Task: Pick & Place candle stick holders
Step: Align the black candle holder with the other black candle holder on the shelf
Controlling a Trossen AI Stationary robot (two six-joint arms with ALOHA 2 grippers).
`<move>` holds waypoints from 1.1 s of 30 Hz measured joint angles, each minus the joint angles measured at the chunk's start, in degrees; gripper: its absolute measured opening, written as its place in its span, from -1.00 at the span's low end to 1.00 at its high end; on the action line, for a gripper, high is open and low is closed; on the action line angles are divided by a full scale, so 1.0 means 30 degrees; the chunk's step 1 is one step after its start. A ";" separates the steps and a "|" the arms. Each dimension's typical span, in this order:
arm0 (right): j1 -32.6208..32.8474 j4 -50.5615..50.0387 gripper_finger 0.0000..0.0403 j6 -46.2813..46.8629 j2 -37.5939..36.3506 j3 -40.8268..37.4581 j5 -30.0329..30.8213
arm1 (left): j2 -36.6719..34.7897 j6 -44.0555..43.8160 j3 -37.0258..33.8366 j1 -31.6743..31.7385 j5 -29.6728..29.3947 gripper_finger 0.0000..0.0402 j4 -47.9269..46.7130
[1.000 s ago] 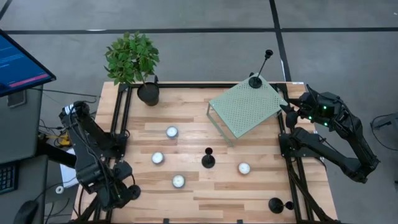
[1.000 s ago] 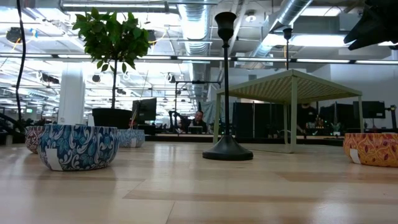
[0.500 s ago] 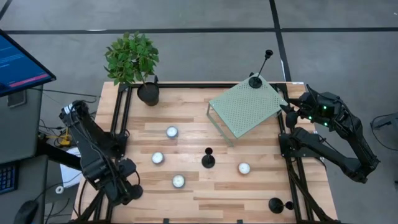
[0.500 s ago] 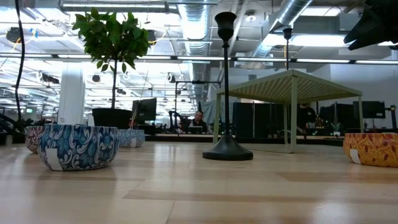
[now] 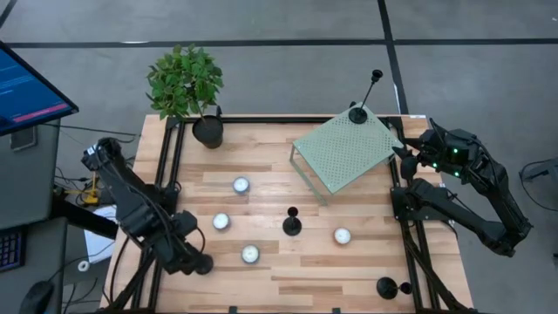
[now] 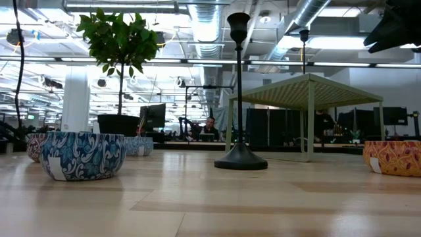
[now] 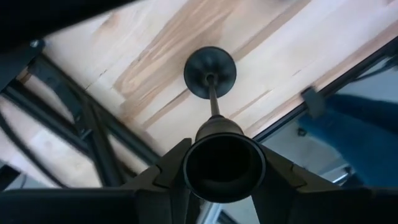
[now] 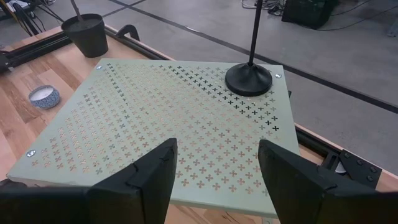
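Note:
My left gripper (image 5: 199,263) hovers over the table's near left part, shut on a black candle stick holder (image 7: 211,112). That holder's disc base (image 7: 210,73) shows below over the wood. A second holder (image 5: 292,225) stands on its base mid-table and rises tall in the low view (image 6: 239,155). A third holder (image 5: 358,113) stands on the far corner of the green perforated stand (image 5: 344,153). Another one (image 5: 386,286) sits by the near right corner. My right gripper (image 8: 217,168) waits open above the stand's right side. My left gripper pinches the holder's cup (image 7: 188,163), at the top of the stem, between its two fingers. The fingers come from above, pointing steeply down. The holder hangs upright below them, stem down, and its base appears clear of the tabletop.
Several white tealights lie on the wood (image 5: 241,185), (image 5: 221,221), (image 5: 250,254), (image 5: 342,235). A potted plant (image 5: 207,131) stands at the far left corner. Black frame rails (image 5: 166,174) run along both table sides. A monitor (image 5: 26,87) is off the left edge.
My left gripper has carried the holder from the near left corner toward the table's right and slightly up, turning a little. The holder stays upright in the hold.

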 joint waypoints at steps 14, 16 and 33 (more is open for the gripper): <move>0.0005 0.0003 0.08 0.0175 0.0000 0.0000 -0.1377 | -0.0001 0.0856 0.0875 0.2752 -0.0628 -0.34 0.1962; 0.0005 0.0027 0.08 0.0425 0.0005 0.0000 -0.2303 | -0.0001 0.0840 0.0879 0.3040 -0.0627 -0.34 0.3053; 0.0005 0.3996 0.08 0.2394 0.0542 0.0007 -0.8951 | 0.0188 0.1782 0.0886 0.5487 -0.0621 -0.34 1.0117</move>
